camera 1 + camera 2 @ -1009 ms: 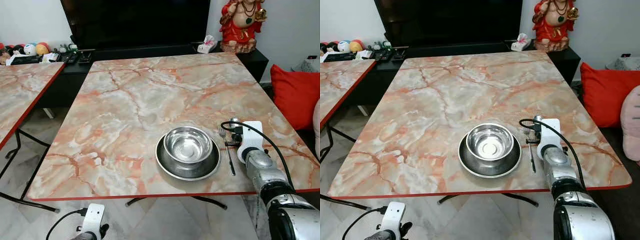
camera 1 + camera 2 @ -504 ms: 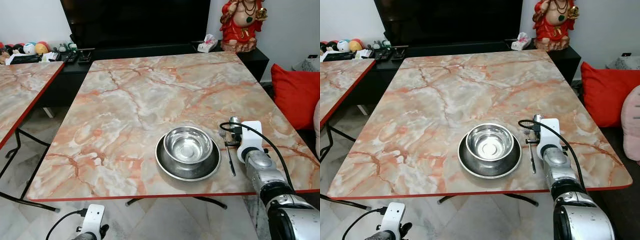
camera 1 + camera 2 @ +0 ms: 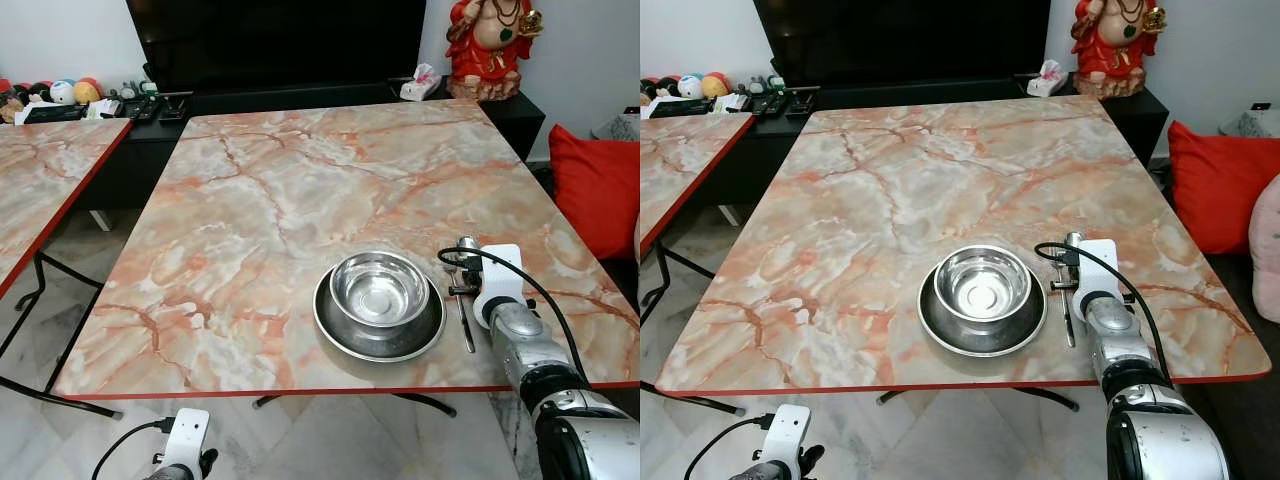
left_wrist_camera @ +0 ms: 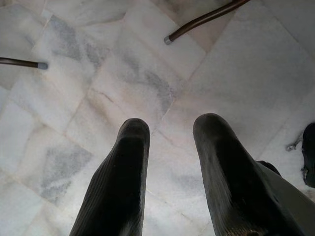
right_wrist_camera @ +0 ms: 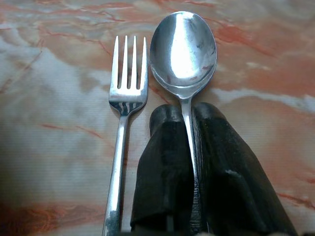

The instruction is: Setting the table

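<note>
Right arm stretched over the table, right gripper [image 5: 183, 147] pinching the spoon [image 5: 183, 54] handle beside the fork [image 5: 125, 98]. Steel bowl [image 3: 379, 288] sits empty in its plate [image 3: 340, 335]. Left gripper [image 4: 170, 172] hangs idle, fingers narrowly apart.

No legible text; no labels (cutlery unmarked)

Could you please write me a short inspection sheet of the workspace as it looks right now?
Surface: marble-pattern table with red edge.
Job's things: steel bowl sits in a steel plate; fork lies flat beside the plate; spoon alongside the fork.
Clutter: nothing seen on the table.
Grippers: right gripper shut on the spoon's handle, above the table; left gripper open, hanging idle over the tiled floor.
Cables: black cable loops off the right wrist.
Surroundings: second table to the left, red figurine, red cushion.
</note>
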`<state>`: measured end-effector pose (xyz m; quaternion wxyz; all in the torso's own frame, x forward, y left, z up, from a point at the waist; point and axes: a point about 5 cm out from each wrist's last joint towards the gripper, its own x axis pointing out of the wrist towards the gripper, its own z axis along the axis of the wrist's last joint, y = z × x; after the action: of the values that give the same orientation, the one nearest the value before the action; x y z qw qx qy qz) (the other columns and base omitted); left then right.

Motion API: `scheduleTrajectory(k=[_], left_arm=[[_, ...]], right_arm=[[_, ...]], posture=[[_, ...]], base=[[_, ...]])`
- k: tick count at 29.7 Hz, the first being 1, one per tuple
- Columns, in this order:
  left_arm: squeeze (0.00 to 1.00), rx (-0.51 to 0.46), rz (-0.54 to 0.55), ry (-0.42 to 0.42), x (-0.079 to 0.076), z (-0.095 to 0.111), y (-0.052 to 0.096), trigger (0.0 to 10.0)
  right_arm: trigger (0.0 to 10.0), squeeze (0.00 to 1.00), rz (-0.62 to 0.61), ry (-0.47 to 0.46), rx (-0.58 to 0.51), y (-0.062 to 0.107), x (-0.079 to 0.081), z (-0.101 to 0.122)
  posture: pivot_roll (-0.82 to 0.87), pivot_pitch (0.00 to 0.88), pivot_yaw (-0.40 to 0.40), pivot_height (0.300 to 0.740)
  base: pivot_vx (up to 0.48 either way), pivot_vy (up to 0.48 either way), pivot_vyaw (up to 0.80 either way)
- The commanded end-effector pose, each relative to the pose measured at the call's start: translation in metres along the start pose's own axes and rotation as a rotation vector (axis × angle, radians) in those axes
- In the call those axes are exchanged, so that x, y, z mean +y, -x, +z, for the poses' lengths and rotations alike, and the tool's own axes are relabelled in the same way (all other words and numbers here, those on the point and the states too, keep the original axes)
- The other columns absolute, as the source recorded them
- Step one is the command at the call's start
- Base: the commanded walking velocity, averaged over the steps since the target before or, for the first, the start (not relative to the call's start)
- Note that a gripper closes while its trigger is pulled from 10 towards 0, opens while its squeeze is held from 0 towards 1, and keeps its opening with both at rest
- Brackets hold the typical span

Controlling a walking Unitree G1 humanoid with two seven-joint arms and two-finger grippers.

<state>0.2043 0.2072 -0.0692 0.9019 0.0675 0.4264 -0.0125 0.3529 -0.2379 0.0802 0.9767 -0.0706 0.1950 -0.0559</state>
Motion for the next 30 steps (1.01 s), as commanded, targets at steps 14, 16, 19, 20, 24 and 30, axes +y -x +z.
scheduleTrajectory(k=[14,16,19,20,24,30], left_arm=[[0.0,0.028,0.001,-0.006,0.0021,-0.0077,0.0016,10.0],[0.0,0.028,0.001,-0.007,0.0023,-0.0074,0.0015,10.0],[0.0,0.028,0.002,-0.008,0.0024,-0.0071,0.0015,10.0],[0.0,0.027,0.001,-0.009,0.0023,-0.0068,0.0014,10.0],[0.0,0.026,0.002,-0.009,0.0023,-0.0061,0.0012,10.0],[0.0,0.024,0.0,-0.011,0.0014,-0.0052,0.0009,10.0]], right_arm=[[10.0,0.0,-0.003,0.017,0.015,0.0009,0.0004,-0.0058],[10.0,0.0,-0.005,0.015,0.016,0.0009,0.0005,-0.006],[10.0,0.0,-0.006,0.012,0.016,0.0009,0.0005,-0.0062],[10.0,0.0,-0.009,0.008,0.016,0.001,0.0003,-0.0065],[10.0,0.0,-0.008,0.006,0.02,0.0012,0.001,-0.0079],[10.0,0.0,-0.007,0.003,0.025,0.0014,0.0016,-0.0094]], posture=[[0.01,0.015,0.062,0.74],[0.01,0.016,0.062,0.74],[0.01,0.017,0.063,0.74],[0.01,0.017,0.062,0.74],[0.01,0.018,0.063,0.74],[0.01,0.018,0.065,0.74]], base=[[0.0,0.0,0.0],[0.0,0.0,0.0],[0.0,0.0,0.0],[0.0,0.0,0.0],[0.0,0.0,0.0],[0.0,0.0,0.0]])
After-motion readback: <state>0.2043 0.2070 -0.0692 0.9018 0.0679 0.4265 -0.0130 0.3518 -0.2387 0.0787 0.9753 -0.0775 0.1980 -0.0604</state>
